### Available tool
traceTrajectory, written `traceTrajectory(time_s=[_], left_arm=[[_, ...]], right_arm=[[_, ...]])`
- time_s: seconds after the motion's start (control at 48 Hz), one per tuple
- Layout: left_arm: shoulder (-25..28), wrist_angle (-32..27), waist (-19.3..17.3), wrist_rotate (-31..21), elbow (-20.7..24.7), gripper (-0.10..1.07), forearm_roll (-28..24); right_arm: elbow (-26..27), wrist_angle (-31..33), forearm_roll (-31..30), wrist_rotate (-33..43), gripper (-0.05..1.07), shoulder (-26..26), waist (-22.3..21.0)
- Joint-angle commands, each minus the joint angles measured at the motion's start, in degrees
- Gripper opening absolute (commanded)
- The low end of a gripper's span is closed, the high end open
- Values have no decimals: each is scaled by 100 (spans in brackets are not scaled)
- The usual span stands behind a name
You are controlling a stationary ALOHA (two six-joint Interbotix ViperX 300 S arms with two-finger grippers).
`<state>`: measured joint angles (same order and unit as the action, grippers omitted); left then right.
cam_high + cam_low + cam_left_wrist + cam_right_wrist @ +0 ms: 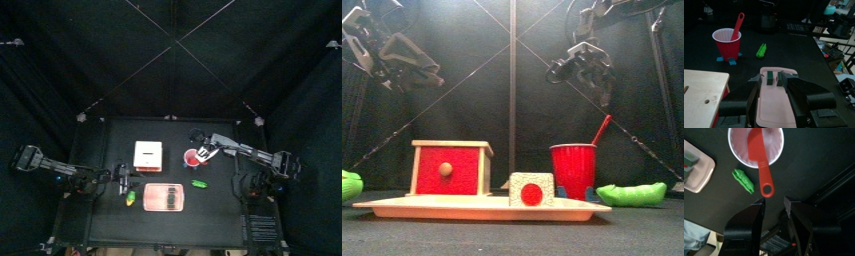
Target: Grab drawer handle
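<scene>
The drawer unit (452, 168) is a small pale box with a red front, standing left of the middle; its pale top (147, 152) shows from above. The drawer handle (444, 169) is a small round knob at the middle of that red front. My left gripper (123, 180) hangs open in front of the unit, left of the tray, clear of the handle. In the left wrist view the jaws (774, 84) stand apart with the pink tray seen between them, the unit's top (701, 95) lies beside them and the handle is hidden. My right gripper (774, 207) is open above the red cup.
A flat pink tray (163, 199) lies at the table's front with small green-sided blocks (529, 189) on it. A red cup (573, 170) holding a red spoon (763, 168) stands to the right. Green toy vegetables (631, 194) lie on either side.
</scene>
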<state>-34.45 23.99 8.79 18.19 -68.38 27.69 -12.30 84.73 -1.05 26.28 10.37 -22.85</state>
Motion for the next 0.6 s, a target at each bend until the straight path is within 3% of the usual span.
traceTrajectory(time_s=[0.0, 0.208, 0.375, 0.583], left_arm=[[0, 26, 9, 0, 70, 77, -9], [-53, 44, -35, 9, 53, 77, -9], [-53, 62, -114, 0, 35, 77, 9], [-53, 193, -132, 0, 97, 76, 123]], right_arm=[[176, -334, -62, -18, 75, 79, 18], [62, -1310, -114, -18, 75, 167, 97], [-132, -2057, -158, -9, 75, 360, 519], [-650, -3647, -352, 26, 75, 686, 976]])
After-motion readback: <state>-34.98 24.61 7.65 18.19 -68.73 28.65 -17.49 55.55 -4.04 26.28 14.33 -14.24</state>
